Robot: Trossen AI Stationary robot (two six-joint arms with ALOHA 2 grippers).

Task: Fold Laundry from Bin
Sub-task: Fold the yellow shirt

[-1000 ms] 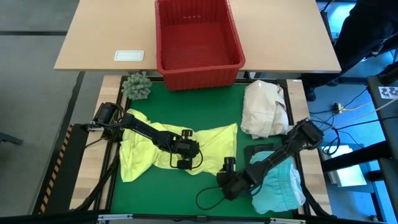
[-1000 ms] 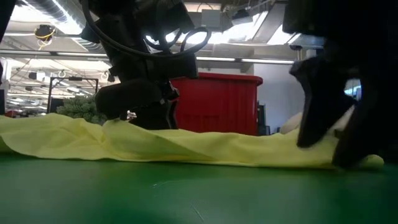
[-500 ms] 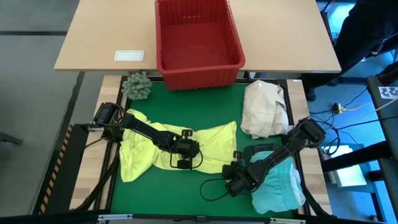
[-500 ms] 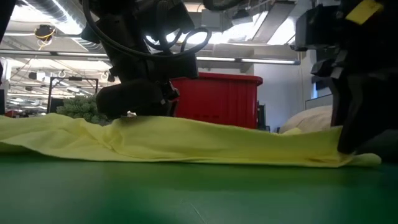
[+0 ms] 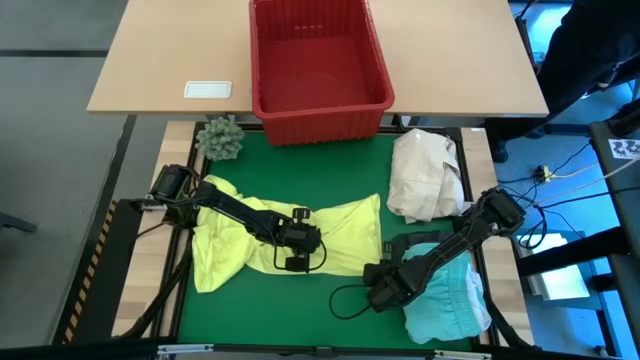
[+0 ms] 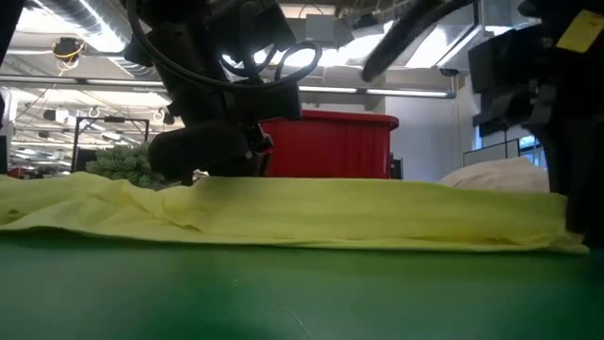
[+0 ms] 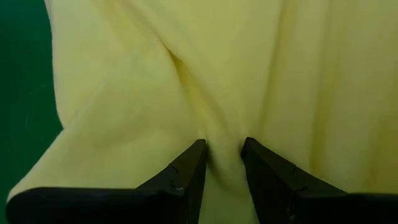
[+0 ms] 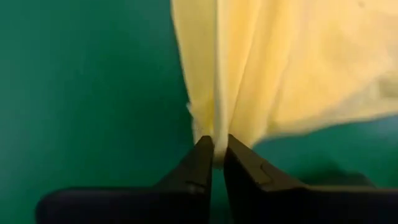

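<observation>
Yellow shirt point(image 5: 240, 245) lies spread on our green mat point(image 5: 260, 310). Our left gripper point(image 7: 222, 155) is part open over a fold near its middle; our right gripper point(image 8: 217, 152) is clamped on its corner edge, near the turquoise garment point(image 5: 450, 295).

Two black jointed arms, looped black cables, tapered dark fingers point(image 7: 186, 177).

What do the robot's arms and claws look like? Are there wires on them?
Both arms are black and jointed. The left claw and the right claw each end in two dark, wedge-shaped fingers that narrow toward the tips. A thin black cable loops out beside the right arm.
</observation>
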